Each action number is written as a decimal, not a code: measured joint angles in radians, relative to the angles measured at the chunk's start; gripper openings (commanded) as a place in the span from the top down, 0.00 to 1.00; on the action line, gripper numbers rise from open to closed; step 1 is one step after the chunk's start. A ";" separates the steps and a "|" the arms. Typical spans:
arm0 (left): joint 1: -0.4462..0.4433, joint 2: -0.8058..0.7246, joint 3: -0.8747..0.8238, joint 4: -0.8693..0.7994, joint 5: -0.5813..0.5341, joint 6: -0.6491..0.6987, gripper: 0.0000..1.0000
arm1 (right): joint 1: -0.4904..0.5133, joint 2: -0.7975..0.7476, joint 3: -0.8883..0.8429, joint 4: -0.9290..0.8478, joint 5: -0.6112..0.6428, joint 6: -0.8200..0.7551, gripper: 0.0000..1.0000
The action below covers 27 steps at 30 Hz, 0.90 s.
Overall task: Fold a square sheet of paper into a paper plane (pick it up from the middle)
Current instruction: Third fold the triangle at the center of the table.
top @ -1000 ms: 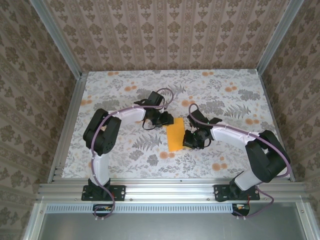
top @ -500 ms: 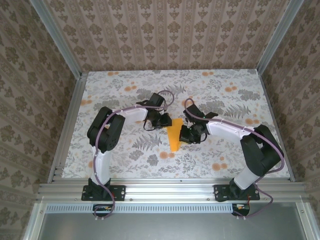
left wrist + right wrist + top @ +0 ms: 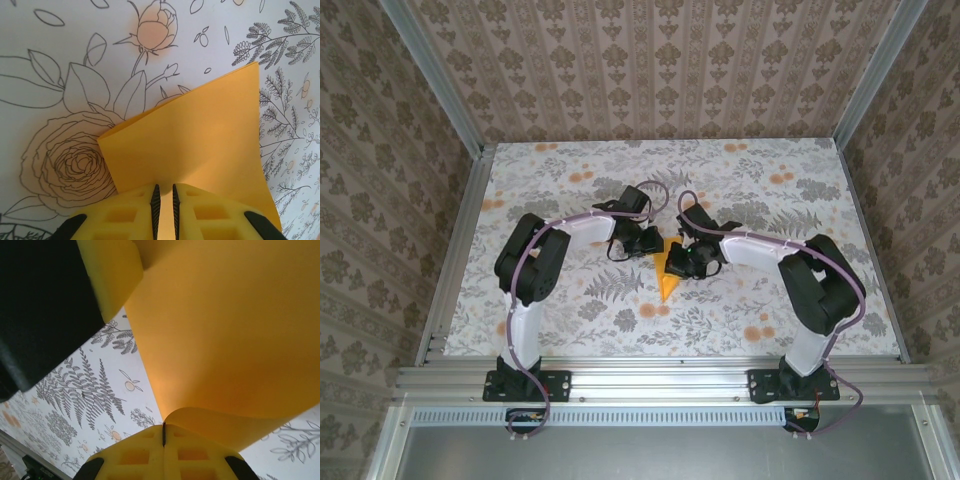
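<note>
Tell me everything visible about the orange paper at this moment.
The paper is thin, plain orange-yellow, folded over and bowed, held between the arms at mid-table. The left pincer rests part open on the sheet, the right pincer pinches an edge where the sheet curls. From above it narrows to a point toward the near edge.

**Top external view.** The thin orange-yellow paper sheet (image 3: pixel 667 284) is largely covered by the left gripper (image 3: pixel 653 250) and the right gripper (image 3: pixel 680 264). One pointed tip stays exposed. Jaw spacing is too small to read (both heads are tiny at this range).

**Left wrist view.** The sheet's near edge is hidden behind the yellow ribbed left fingers (image 3: pixel 130 215). These fingers are cut off by the lower frame edge.

**Right wrist view.** The sheet runs past the top and right frame edges, so its outline and creases cannot be determined. The yellow right fingers (image 3: pixel 130 460) are cropped at the bottom. A dark, out-of-focus mass (image 3: pixel 40 315) occupies the upper left, and its identity cannot be established.
</note>
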 measured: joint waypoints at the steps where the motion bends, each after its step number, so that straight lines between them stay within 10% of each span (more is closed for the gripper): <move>1: 0.000 0.000 0.000 0.000 0.000 0.000 0.81 | 0.000 0.006 0.002 0.008 -0.004 0.000 1.00; 27: -0.001 0.003 0.006 -0.007 0.000 0.001 0.81 | 0.010 0.077 0.026 0.041 -0.023 -0.002 0.98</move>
